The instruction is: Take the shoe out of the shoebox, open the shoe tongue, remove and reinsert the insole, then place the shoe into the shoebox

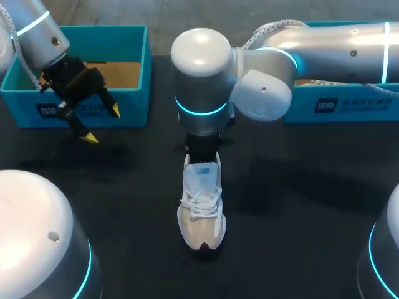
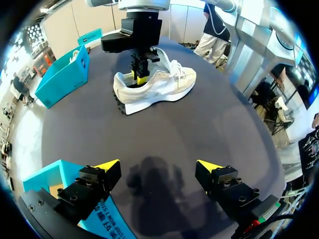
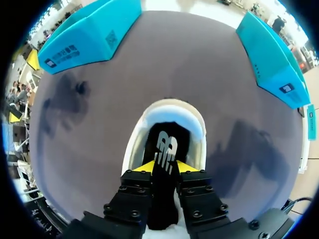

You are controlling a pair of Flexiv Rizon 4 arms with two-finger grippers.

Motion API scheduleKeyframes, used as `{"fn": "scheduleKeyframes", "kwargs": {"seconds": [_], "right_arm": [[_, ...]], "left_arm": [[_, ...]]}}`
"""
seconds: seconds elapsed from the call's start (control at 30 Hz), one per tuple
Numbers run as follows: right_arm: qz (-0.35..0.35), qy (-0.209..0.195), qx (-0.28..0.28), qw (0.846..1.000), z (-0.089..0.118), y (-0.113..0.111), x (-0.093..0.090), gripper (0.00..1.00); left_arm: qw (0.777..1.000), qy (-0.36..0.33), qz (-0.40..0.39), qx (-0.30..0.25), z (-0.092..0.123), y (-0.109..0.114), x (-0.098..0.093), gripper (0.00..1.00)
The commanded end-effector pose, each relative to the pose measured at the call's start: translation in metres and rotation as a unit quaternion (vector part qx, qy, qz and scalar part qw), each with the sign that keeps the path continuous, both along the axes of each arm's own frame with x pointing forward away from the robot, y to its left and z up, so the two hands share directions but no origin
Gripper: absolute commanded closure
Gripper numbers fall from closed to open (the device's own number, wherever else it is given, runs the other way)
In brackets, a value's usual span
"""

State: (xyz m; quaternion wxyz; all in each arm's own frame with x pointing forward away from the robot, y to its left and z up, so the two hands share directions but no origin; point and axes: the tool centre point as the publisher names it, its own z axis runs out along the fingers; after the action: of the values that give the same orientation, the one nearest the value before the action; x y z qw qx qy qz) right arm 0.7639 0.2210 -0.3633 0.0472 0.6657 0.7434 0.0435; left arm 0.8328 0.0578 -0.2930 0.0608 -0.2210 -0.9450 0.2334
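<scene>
**Head view:** the shoe (image 1: 201,205) stands upright at mid-table, toe toward me, its heel hidden by my right wrist. My left gripper (image 1: 103,124), jaws spread and empty, hangs well left of the shoe, beside a shoebox (image 1: 134,99).
**Left wrist view:** my right gripper (image 2: 140,74) dips into the shoe's heel opening.
**Right wrist view:** my right jaws pinch the black insole (image 3: 166,144), which rises out of the shoe.
</scene>
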Motion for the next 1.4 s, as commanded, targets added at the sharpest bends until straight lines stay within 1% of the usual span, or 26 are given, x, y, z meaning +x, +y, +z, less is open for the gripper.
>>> {"fn": "scheduleKeyframes", "kwargs": {"seconds": [0.03,0.07,0.27,0.37,0.47,0.63,0.7,0.73,0.77,1.13,1.4], "right_arm": [[-0.003,0.002,0.003,1.000,0.002,-0.002,-0.008,0.71],[-0.003,0.003,0.003,1.000,0.002,-0.002,-0.009,0.68],[-0.007,0.014,0.003,1.000,0.001,0.000,-0.016,0.60],[-0.008,0.016,0.003,1.000,0.002,0.002,-0.021,0.53],[-0.009,0.019,0.003,1.000,0.003,0.004,-0.024,0.49],[-0.011,0.025,0.002,1.000,0.004,0.005,-0.027,0.22],[-0.012,0.027,0.003,1.000,0.005,0.006,-0.027,0.07],[-0.013,0.028,0.002,1.000,0.005,0.006,-0.028,0.02],[-0.014,0.028,0.002,0.999,0.006,0.006,-0.028,0.00],[-0.024,0.040,0.002,0.999,0.008,0.007,-0.037,0.00],[-0.032,0.056,0.006,0.998,0.010,0.009,-0.048,0.00]], "left_arm": [[1.000,-0.001,0.000,0.001,0.000,0.000,-0.001,0.00],[1.000,-0.001,0.000,0.001,0.000,0.000,-0.001,0.00],[1.000,-0.001,0.000,0.001,0.000,0.000,-0.001,0.00],[1.000,-0.001,0.000,0.001,0.000,0.000,-0.001,0.00],[1.000,-0.001,0.000,0.001,0.000,0.000,-0.001,0.00],[1.000,-0.001,0.000,0.001,0.000,0.000,-0.001,0.00],[1.000,-0.001,0.000,0.001,0.000,0.000,-0.001,0.00],[1.000,-0.001,0.000,0.001,0.000,0.000,-0.001,0.00],[1.000,-0.001,0.000,0.001,0.000,0.000,-0.001,0.00],[1.000,-0.001,0.000,0.001,0.000,0.000,-0.001,0.00],[1.000,-0.001,0.000,0.001,0.000,0.000,-0.001,0.00]]}}
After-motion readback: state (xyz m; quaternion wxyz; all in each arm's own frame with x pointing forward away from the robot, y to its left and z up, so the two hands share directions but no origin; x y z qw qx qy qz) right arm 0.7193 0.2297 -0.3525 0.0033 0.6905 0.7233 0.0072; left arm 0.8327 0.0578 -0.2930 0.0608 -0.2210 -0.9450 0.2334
